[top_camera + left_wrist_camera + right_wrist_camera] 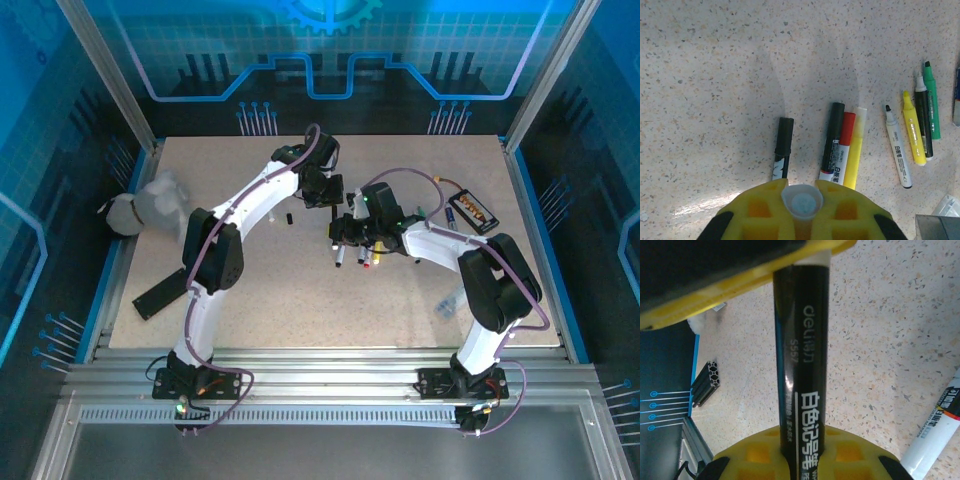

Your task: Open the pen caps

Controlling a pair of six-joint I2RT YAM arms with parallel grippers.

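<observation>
Speckled table point(300, 310) bears a black slab point(160, 293), white cloth point(150, 205), black tray point(472, 211).

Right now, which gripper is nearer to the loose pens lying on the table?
Right. The right gripper hangs just over the loose pens; the left gripper is beyond it, farther back.

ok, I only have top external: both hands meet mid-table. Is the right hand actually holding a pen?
Observer: Yes, the right hand is shut on a black pen with white lettering.
Operator: And the left?
Observer: The left hand is shut on a white cap, seen end-on between its yellow fingers.
Operator: Any open already?
Observer: Four uncapped pens lie side by side on the table, tips bare.
</observation>
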